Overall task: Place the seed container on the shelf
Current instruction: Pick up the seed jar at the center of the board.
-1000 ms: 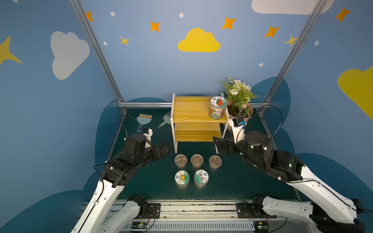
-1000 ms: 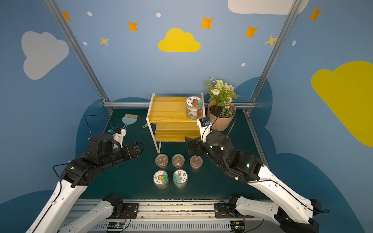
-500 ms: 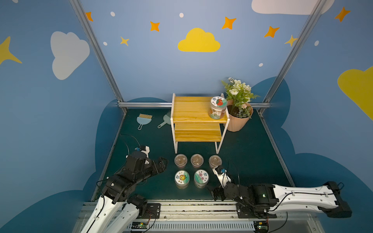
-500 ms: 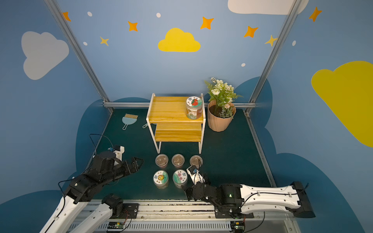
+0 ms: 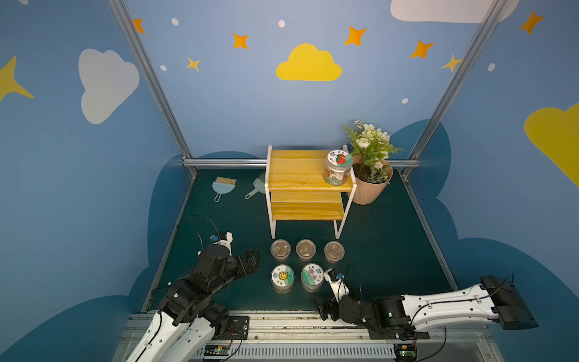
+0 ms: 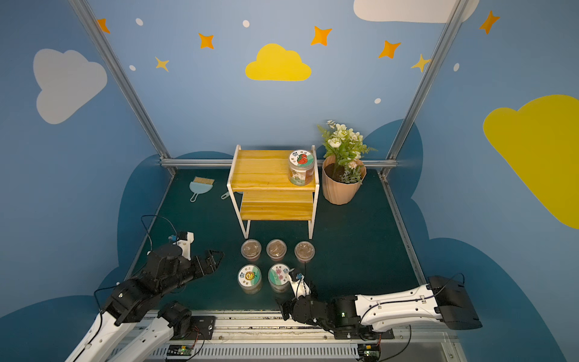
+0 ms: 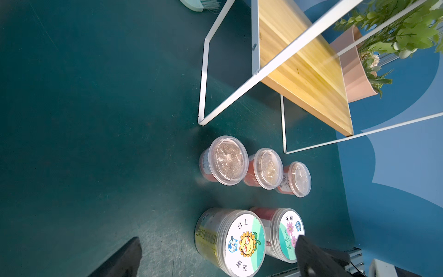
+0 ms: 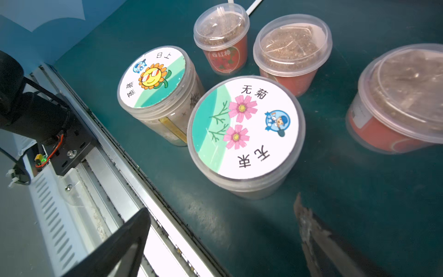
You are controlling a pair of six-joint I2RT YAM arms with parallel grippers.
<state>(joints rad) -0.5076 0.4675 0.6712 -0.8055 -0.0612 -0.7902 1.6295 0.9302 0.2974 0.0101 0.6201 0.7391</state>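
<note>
The shelf (image 5: 300, 169) stands at the back middle, and a seed container (image 5: 337, 167) with a red-fruit lid sits on the right end of its top board. On the mat in front are a sunflower-lid jar (image 5: 282, 277) and a pink-flower-lid jar (image 5: 312, 275). My left gripper (image 5: 250, 260) hovers open just left of the sunflower jar (image 7: 239, 242), holding nothing. Low at the front edge, my right gripper (image 5: 322, 308) is open and empty, just in front of the pink-flower jar (image 8: 244, 127).
Three small clear-lidded cups (image 5: 305, 249) stand in a row between the jars and the shelf legs. A potted plant (image 5: 369, 185) is right of the shelf. A brush (image 5: 223, 186) and a scoop (image 5: 255, 189) lie at the back left. A metal rail (image 5: 282, 326) runs along the front.
The right arm swung down from beside the shelf to lie low along the front edge. The left arm drew back toward the front. Both grippers stayed open.
</note>
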